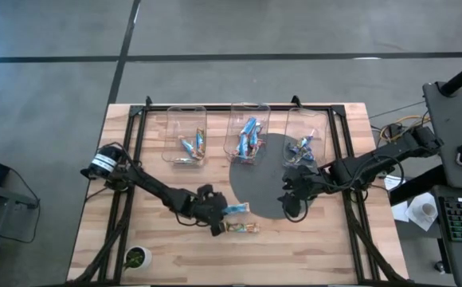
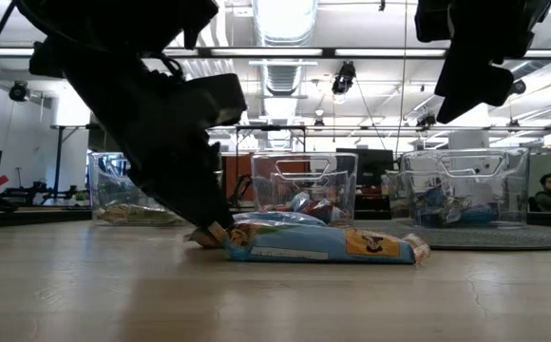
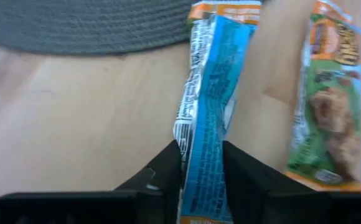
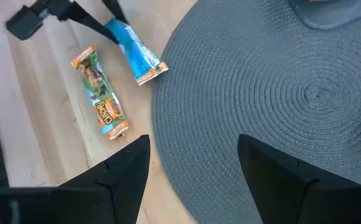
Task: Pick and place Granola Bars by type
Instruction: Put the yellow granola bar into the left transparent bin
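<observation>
My left gripper (image 1: 217,212) sits low on the wooden table (image 1: 159,255), at the end of a blue bar (image 1: 236,209) just off the round grey mat (image 1: 267,179). A green bar (image 1: 241,228) lies just beside it. My right gripper (image 1: 288,198) hovers over the mat. Three clear bins (image 1: 248,134) line the far edge.

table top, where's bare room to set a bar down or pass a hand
Bare wood lies left of the left tool, toward the small green potted plant, and along the near right edge below the round grey woven mat. It is crowded around the blue foil bar, the green foil bar and the three clear plastic bins.
</observation>
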Motion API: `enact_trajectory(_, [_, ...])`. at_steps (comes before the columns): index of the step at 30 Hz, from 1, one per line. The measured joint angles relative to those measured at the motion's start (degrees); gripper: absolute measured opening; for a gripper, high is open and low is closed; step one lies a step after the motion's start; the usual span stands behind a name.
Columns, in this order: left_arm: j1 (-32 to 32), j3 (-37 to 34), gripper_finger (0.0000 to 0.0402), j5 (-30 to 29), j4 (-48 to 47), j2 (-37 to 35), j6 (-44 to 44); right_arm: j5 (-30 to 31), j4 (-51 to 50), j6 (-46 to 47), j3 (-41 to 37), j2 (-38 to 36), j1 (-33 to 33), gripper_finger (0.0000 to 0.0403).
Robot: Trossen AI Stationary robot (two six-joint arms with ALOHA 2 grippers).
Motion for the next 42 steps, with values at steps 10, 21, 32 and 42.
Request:
enact_trajectory(10, [-2.64,5.01,0.0067,-22.29,-11.65,-14.38,-16.17,2.74,0.52,-0.79,-0.02,0.00,0.02,0.0233])
enact_trajectory(21, [6.71,4.16,0.0066,-38.11,-54.91,-34.14,-53.40,6.06,2.03,-2.47,-0.02,0.00,-0.01,0.0233])
enact_trajectory(32, [24.30,-3.92,0.0073,-27.29,-51.27,-35.82,-43.17,6.47,3.17,-0.67,-0.02,0.00,-0.09,0.0233])
enact_trajectory(42, [28.89,-9.53,0.0153,-18.06,-35.99,-36.56,-33.58,6.50,3.28,0.09,-0.02,0.00,-0.09,0.0233])
